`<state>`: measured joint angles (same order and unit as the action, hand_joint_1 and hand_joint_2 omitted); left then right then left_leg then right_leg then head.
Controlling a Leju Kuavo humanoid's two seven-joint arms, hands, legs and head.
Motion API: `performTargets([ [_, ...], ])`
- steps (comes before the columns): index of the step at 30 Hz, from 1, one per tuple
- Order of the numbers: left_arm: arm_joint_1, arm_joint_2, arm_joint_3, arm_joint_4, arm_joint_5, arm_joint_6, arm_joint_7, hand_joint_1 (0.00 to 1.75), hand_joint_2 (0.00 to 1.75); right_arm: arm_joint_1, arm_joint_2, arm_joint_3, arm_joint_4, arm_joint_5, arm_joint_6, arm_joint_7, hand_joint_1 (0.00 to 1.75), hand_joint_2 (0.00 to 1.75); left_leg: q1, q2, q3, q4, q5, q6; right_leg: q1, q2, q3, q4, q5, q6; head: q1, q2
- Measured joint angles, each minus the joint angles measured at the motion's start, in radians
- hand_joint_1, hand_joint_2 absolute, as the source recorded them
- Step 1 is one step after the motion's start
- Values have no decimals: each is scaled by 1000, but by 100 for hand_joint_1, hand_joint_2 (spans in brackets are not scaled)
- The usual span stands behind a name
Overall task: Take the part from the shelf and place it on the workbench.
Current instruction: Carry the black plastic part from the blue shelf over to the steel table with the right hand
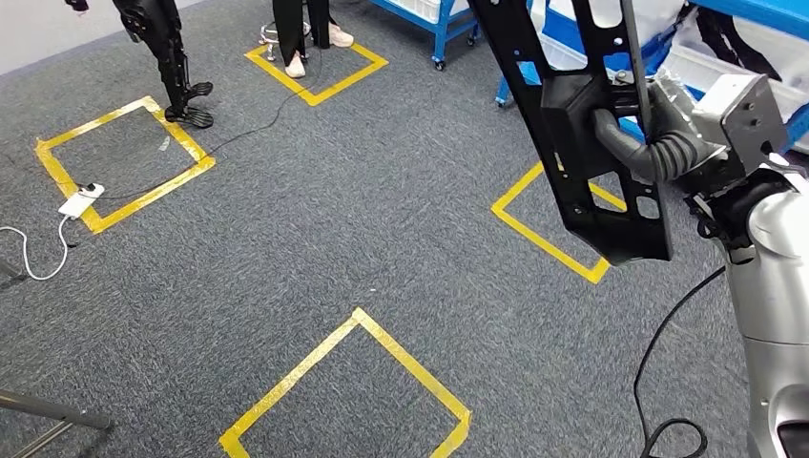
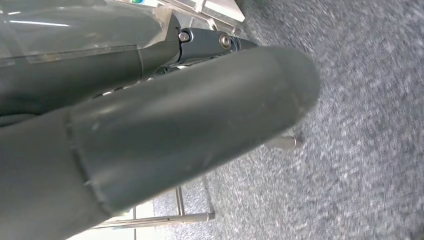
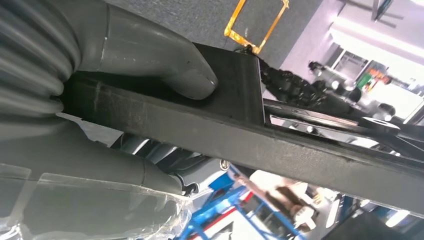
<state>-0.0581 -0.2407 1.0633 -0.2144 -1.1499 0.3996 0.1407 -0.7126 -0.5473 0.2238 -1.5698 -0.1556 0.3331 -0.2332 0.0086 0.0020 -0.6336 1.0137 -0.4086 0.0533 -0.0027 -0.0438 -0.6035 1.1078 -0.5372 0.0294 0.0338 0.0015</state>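
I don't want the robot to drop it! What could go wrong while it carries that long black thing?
The long black part sticks out far above and below the right hand, so it could tip or slip in the grip. Its top end is near the blue shelf and might bump it. A black cable on the carpet by the robot could trip its feet.

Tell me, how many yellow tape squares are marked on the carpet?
4. One at far left by a white power strip, one at top under a person's feet, one at bottom centre, one at right partly behind the black part; others may be hidden.
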Motion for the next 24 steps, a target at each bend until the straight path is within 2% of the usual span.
performTargets([
  [1, -2, 0, 1, 0, 0, 1, 0, 0, 0, -7, 3, 4, 2, 3, 0, 2, 175, 175, 1, -8, 0, -4, 3, 5, -4, 24, -29, 65, -26, 1, 2, 0],
  [2, -3, -1, 2, 0, 0, 1, 1, 0, 0, -11, 5, 6, 3, 4, 0, 4, 175, 175, 1, -17, 0, -6, 5, 6, -8, 35, -61, 132, -47, 4, 3, 0],
  [3, -4, -2, 2, 0, 0, 1, 1, 0, 0, -13, 8, 9, 5, 5, 0, 6, 175, 175, 2, -29, 0, -6, 5, 6, -12, 40, -83, 177, -57, 11, 4, 0],
  [4, -4, -3, 3, 0, 0, 1, 1, 0, 0, -14, 10, 12, 7, 6, 0, 7, 175, 175, 3, -40, 0, -5, 6, 5, -16, 41, -88, 187, -52, 21, 5, 0],
  [5, -4, -4, 3, 0, 0, 1, 1, 0, 0, -15, 12, 14, 8, 6, -1, 7, 175, 175, 5, -53, 0, -4, 7, 3, -22, 42, -75, 155, -31, 33, 4, 0],
  [6, -4, -4, 4, 0, 0, 0, 2, 0, 0, -17, 13, 17, 9, 6, -1, 7, 175, 175, 8, -65, 0, -3, 7, -1, -30, 48, -46, 88, 2, 47, 5, 0],
  [7, -4, -4, 5, 0, 0, -1, 4, 0, 0, -21, 15, 19, 11, 8, -2, 5, 175, 175, 9, -76, -1, -1, 8, -6, -38, 67, -12, 14, 30, 59, 6, 0],
  [8, -5, -4, 7, 0, 1, -2, 6, 0, 0, -25, 19, 22, 12, 12, -3, 3, 175, 175, 10, -87, -5, 1, 9, -14, -40, 86, 15, -47, 50, 66, 8, 0],
  [9, -6, -5, 8, 0, 1, -4, 9, 0, 0, -30, 25, 26, 14, 18, -6, 1, 175, 175, 9, -96, -10, 2, 12, -22, -39, 102, 32, -83, 61, 66, 9, 0],
  [10, -5, -6, 10, 0, 1, -7, 13, 0, 0, -33, 33, 30, 16, 26, -9, -2, 175, 175, 8, -105, -16, 2, 16, -29, -35, 110, 36, -94, 61, 62, 9, 0],
  [11, -5, -8, 11, 0, 1, -9, 18, 0, 0, -36, 42, 34, 18, 34, -12, -4, 175, 175, 7, -114, -21, 1, 21, -35, -28, 104, 35, -94, 63, 56, 8, 0],
  [12, -3, -10, 13, 0, 1, -11, 23, 0, 0, -39, 54, 40, 21, 41, -14, -8, 175, 175, 8, -113, -25, 1, 22, -40, -33, 94, 34, -94, 66, 49, 6, 0],
  [13, -2, -11, 15, 0, 1, -11, 27, 0, 0, -45, 66, 46, 27, 47, -15, -14, 175, 175, 7, -97, -31, 10, 15, -44, -37, 86, 33, -94, 69, 41, 3, 0],
  [14, -2, -12, 16, 0, 2, -10, 31, 0, 0, -53, 79, 52, 34, 53, -15, -23, 175, 175, 6, -74, -44, 35, -2, -47, -40, 75, 33, -94, 71, 28, -2, 0],
  [15, -3, -14, 17, 0, 4, -8, 33, 0, 0, -64, 91, 59, 43, 60, -16, -33, 175, 175, 5, -46, -66, 82, -31, -49, -42, 66, 33, -96, 72, 14, -8, 0],
  [16, -4, -15, 18, 0, 7, -6, 33, 0, 0, -75, 102, 65, 54, 66, -17, -43, 175, 175, 4, -26, -97, 150, -66, -51, -36, 56, 32, -96, 72, 4, -13, 0],
  [17, -5, -16, 18, 0, 9, -5, 34, 0, 0, -86, 113, 71, 65, 72, -20, -52, 175, 175, 4, -18, -131, 223, -98, -52, -31, 44, 32, -96, 71, -4, -16, 0],
  [18, -5, -17, 18, 0, 11, -4, 34, 0, 0, -94, 123, 77, 76, 77, -23, -59, 175, 175, 5, -16, -158, 281, -117, -52, -27, 33, 33, -96, 70, -8, -16, 0],
  [19, -5, -18, 18, 0, 11, -5, 34, 0, 0, -98, 133, 84, 85, 82, -27, -66, 175, 175, 5, -15, -170, 306, -117, -51, -24, 22, 35, -95, 67, -11, -16, 0],
  [20, -5, -19, 18, 0, 11, -7, 34, 0, 0, -100, 143, 90, 94, 87, -31, -72, 175, 175, 5, -12, -161, 289, -98, -50, -22, 11, 39, -95, 64, -14, -17, 0],
  [21, -5, -19, 18, 0, 11, -9, 33, 0, 0, -100, 151, 95, 102, 91, -35, -78, 175, 175, 5, -6, -134, 237, -66, -48, -21, 1, 44, -95, 60, -16, -17, 0],
  [22, -5, -19, 18, 0, 11, -12, 33, 0, 0, -100, 158, 99, 110, 95, -41, -84, 175, 175, 5, 10, -99, 166, -33, -45, -19, -9, 49, -94, 55, -15, -17, 0],
  [24, -6, -20, 18, 1, 10, -20, 31, 0, 0, -100, 167, 104, 121, 102, -51, -94, 175, 175, -2, 45, -44, 56, 2, -38, -7, -25, 53, -92, 45, -6, -21, 0],
])
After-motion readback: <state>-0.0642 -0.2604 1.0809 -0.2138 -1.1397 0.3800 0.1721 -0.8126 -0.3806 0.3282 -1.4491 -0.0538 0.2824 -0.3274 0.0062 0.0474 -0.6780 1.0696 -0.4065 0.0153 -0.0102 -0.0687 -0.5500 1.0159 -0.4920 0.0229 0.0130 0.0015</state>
